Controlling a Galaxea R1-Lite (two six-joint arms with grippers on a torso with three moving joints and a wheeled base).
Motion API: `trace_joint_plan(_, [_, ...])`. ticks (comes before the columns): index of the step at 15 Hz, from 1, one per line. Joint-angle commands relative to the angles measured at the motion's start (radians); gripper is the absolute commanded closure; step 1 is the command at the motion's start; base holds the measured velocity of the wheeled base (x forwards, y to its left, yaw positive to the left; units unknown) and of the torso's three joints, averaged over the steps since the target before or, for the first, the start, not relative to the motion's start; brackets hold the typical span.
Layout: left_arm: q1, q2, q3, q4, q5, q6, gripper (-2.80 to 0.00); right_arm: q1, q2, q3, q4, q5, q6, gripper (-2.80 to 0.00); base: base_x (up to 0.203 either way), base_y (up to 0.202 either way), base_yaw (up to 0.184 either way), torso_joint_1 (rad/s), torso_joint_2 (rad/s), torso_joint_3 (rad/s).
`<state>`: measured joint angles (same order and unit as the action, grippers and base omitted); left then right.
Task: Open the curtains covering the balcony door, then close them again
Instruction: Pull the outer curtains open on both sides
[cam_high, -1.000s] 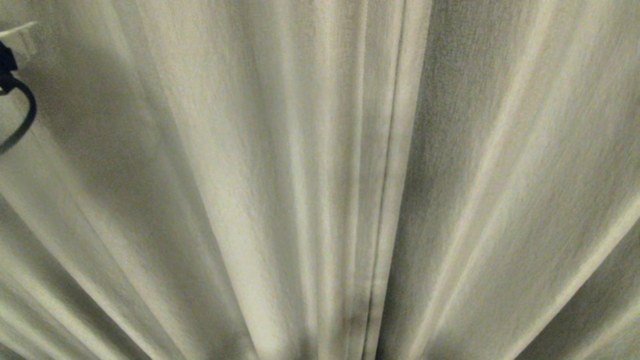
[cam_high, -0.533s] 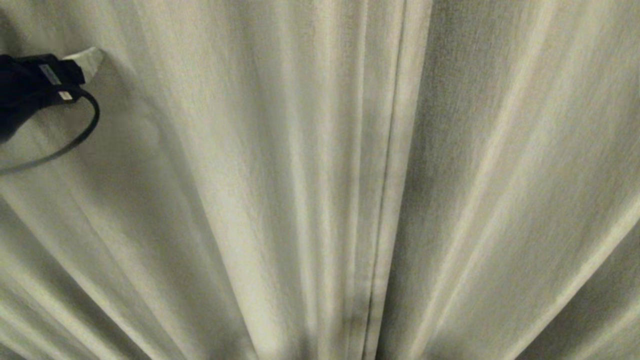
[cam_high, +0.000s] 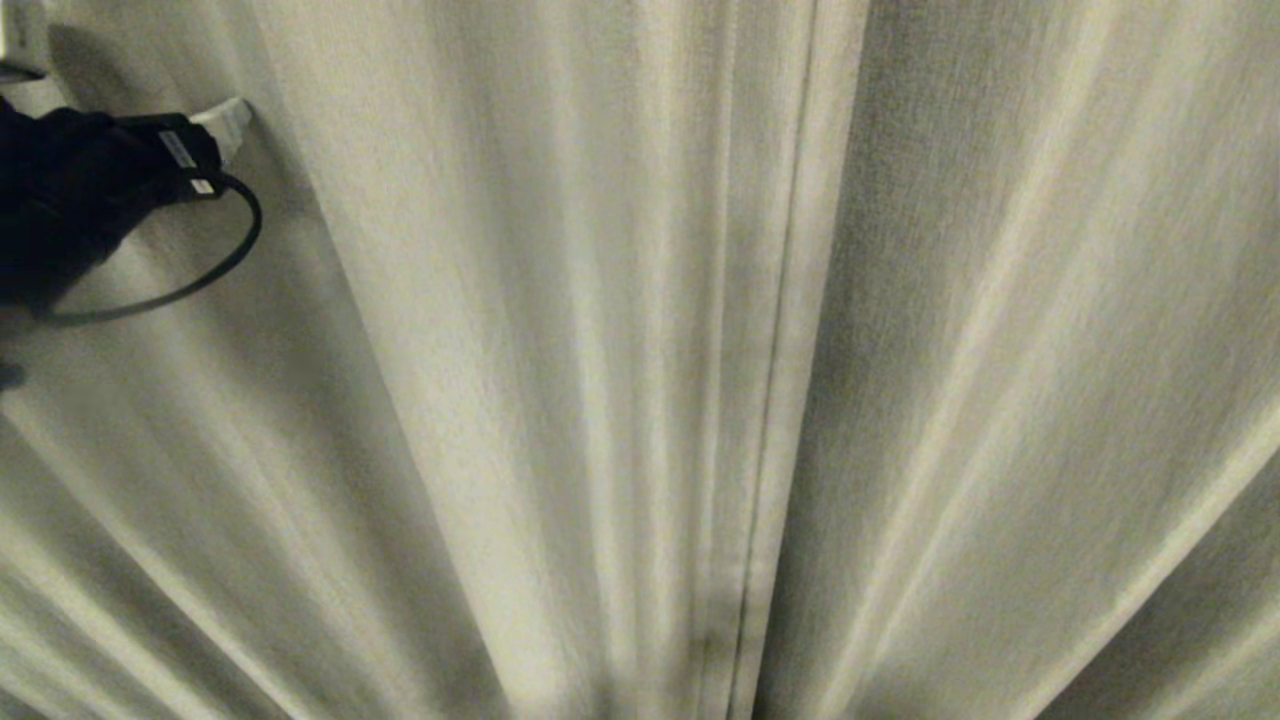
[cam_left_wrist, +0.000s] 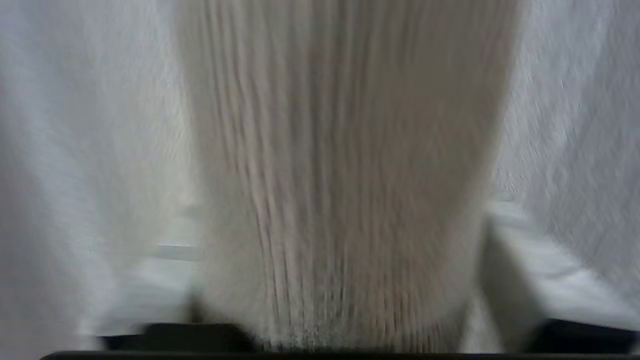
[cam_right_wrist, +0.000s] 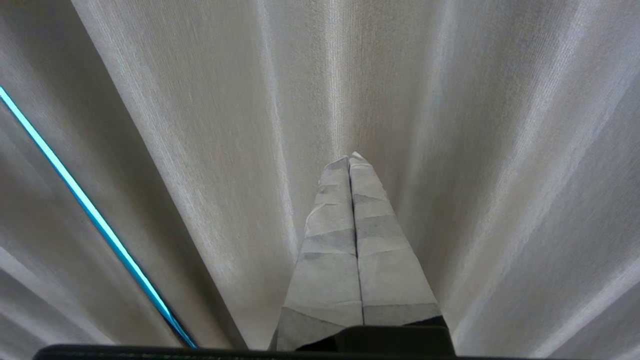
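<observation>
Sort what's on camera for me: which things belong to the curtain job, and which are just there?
Part of the job:
- curtains, drawn shut, filling every view
- left pincer, up against the left drape with a fold of cloth between its fingers
- right pincer, shut, empty, pointing at the cloth

Just there:
- black cable loop on the left arm
- thin blue line in the right wrist view, unidentifiable

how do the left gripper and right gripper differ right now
The left gripper has its fingers spread around a fold of the curtains; the right gripper has its fingers pressed together, with nothing between them. The left one is up against the cloth; the right points at it without a grip. Both face the drawn curtains.
</observation>
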<state>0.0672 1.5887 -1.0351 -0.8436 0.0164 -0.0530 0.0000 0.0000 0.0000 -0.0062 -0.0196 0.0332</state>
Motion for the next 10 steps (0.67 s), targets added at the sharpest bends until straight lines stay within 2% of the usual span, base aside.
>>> trace_joint_plan(1, [-0.015, 0.018, -0.002, -0.005, 0.0, 0.001, 0.0, 0.0, 0.0, 0.0, -0.001, 0.0, 0.001, 0.0, 0.0, 0.0, 0.0, 0.0, 0.0, 0.0])
trace_joint_plan(7, [-0.006, -0.028, -0.001, 0.0, 0.002, -0.001, 0.0, 0.0, 0.0, 0.0, 0.0, 0.0, 0.001, 0.0, 0.0, 0.0, 0.0, 0.0, 0.0, 0.0])
trace_joint_plan(10, [0.04, -0.064, 0.0, 0.008, -0.001, -0.001, 0.0, 0.0, 0.0, 0.0, 0.0, 0.0, 0.001, 0.0, 0.0, 0.0, 0.0, 0.0, 0.0, 0.0])
